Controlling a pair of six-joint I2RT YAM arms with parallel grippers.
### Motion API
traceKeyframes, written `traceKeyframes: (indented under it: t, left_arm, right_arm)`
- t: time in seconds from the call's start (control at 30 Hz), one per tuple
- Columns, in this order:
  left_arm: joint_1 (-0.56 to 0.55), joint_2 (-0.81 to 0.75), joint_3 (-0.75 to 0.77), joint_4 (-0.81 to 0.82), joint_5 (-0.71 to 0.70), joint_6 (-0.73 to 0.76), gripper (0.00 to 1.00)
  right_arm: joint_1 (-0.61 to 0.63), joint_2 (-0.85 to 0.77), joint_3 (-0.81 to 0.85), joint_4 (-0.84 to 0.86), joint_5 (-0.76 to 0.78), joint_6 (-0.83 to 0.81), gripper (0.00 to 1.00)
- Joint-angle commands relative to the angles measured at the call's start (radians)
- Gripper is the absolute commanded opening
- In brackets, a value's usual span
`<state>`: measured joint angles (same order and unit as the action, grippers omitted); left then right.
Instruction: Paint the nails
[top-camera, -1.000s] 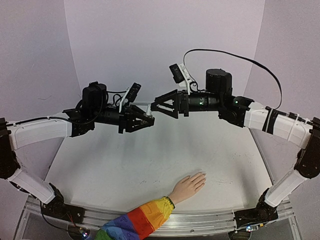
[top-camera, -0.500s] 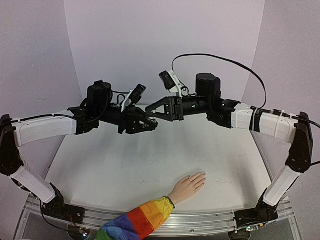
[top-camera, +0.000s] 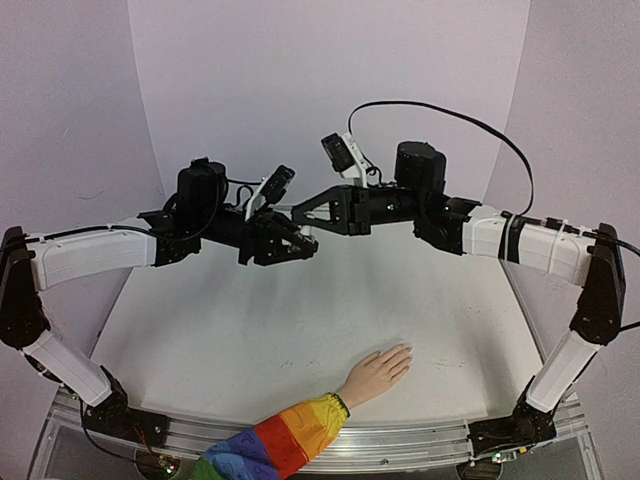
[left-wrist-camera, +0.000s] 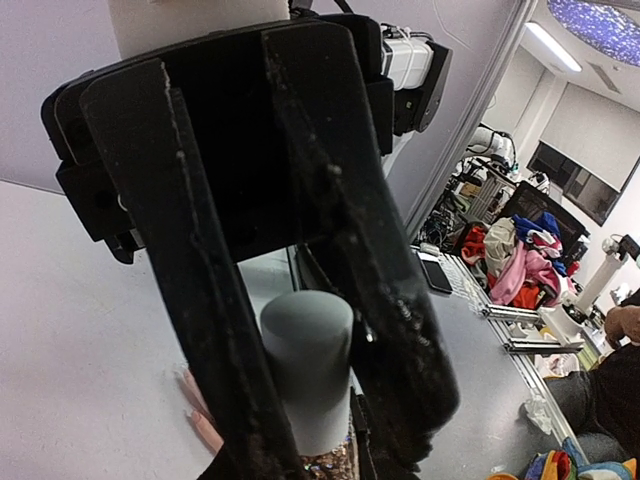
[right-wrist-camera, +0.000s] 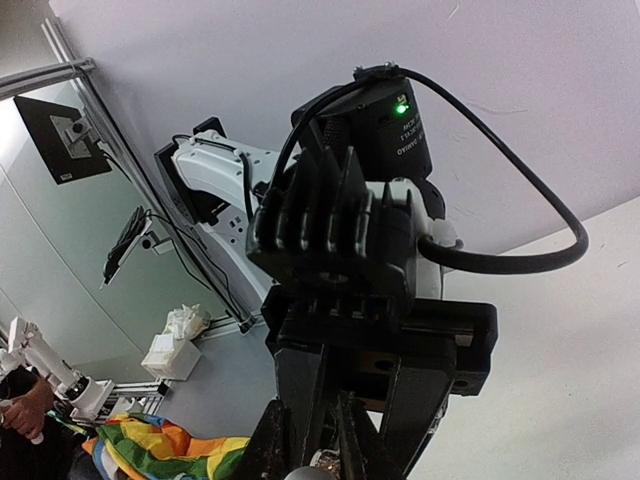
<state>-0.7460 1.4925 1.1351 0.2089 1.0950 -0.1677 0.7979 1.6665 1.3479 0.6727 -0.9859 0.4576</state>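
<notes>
Above the table's middle my two grippers meet tip to tip. My left gripper (top-camera: 308, 243) is shut on a small polish bottle with glittery contents (left-wrist-camera: 335, 462). The bottle's grey cap (left-wrist-camera: 310, 360) points at my right gripper (top-camera: 297, 213), whose black fingers (left-wrist-camera: 190, 260) are shut on it from both sides. In the right wrist view the cap (right-wrist-camera: 306, 474) shows only at the bottom edge. The flesh-coloured hand (top-camera: 378, 372) lies flat near the table's front, its nails (top-camera: 404, 352) pointing right and back. Two of its fingertips (left-wrist-camera: 200, 425) show left of the bottle.
The rainbow-striped sleeve (top-camera: 275, 438) crosses the front rail of the table (top-camera: 400, 438). A black cable (top-camera: 450, 115) loops above the right arm. Purple walls close off the back and both sides.
My right gripper has moved left up to the left gripper and shut on the bottle's cap. The left arm has shifted slightly right. The hand has not moved.
</notes>
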Motion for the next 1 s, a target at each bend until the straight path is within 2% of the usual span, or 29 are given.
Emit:
traceKeyframes:
  t: [0.0,0.07,0.1,0.13,0.17,0.2,0.23,0.27,0.37,0.43,0.47,0.53,0.63,0.7,0.83,0.9,0.97]
  left_arm:
    - [-0.004,-0.031,0.054,0.043,-0.148,0.029,0.0]
    - [-0.012,-0.059,0.028,0.028,-0.413,0.072,0.0]
    - [-0.03,-0.074,0.013,0.018,-0.658,0.088,0.0]
    - [-0.058,-0.082,0.005,0.003,-0.925,0.105,0.0]
    - [-0.085,-0.076,0.011,-0.012,-1.217,0.13,0.0]
    - [-0.102,-0.063,0.031,-0.021,-1.348,0.173,0.0]
    - [-0.116,-0.043,0.054,-0.025,-1.412,0.216,0.0]
    - [-0.123,-0.028,0.078,-0.026,-1.437,0.249,0.0]
    - [-0.128,0.004,0.124,-0.024,-1.404,0.253,0.0]
    - [-0.128,0.013,0.128,-0.025,-1.34,0.248,0.0]
    - [-0.129,0.014,0.124,-0.025,-1.303,0.252,0.0]
    - [-0.128,0.007,0.103,-0.025,-1.259,0.256,0.0]
    - [-0.128,-0.015,0.057,-0.026,-1.24,0.265,0.0]
    - [-0.128,-0.036,0.025,-0.03,-1.23,0.277,0.0]
    - [-0.116,-0.088,-0.027,-0.051,-1.192,0.295,0.0]
    - [-0.086,-0.117,-0.04,-0.075,-1.092,0.273,0.0]
    - [-0.031,-0.142,-0.049,-0.081,-0.9,0.21,0.0]
  right_arm:
    - [0.004,-0.009,0.025,0.059,-0.002,0.011,0.0]
    - [0.004,-0.019,0.015,0.05,0.066,0.017,0.0]
    - [0.009,-0.024,0.011,0.037,0.138,0.022,0.0]
    - [0.024,-0.026,0.017,-0.011,0.284,0.017,0.0]
    - [0.064,-0.022,0.057,-0.135,0.493,0.01,0.0]
    - [0.119,-0.008,0.133,-0.275,0.809,0.044,0.0]
    - [0.173,0.005,0.168,-0.363,1.111,0.086,0.0]
    - [0.224,0.011,0.181,-0.385,1.228,0.106,0.0]
    - [0.308,0.045,0.221,-0.382,1.372,0.09,0.0]
    - [0.31,0.048,0.229,-0.385,1.369,0.069,0.01]
    - [0.31,0.044,0.225,-0.37,1.348,0.056,0.05]
    - [0.305,0.031,0.209,-0.332,1.296,0.023,0.2]
    - [0.267,0.001,0.177,-0.294,1.186,-0.005,0.38]
    - [0.215,-0.036,0.14,-0.267,1.064,-0.025,0.48]
    - [0.076,-0.101,0.058,-0.232,0.691,-0.071,0.71]
    - [0.02,-0.142,0.013,-0.228,0.558,-0.09,0.82]
    - [-0.026,-0.181,-0.053,-0.203,0.449,-0.104,0.91]
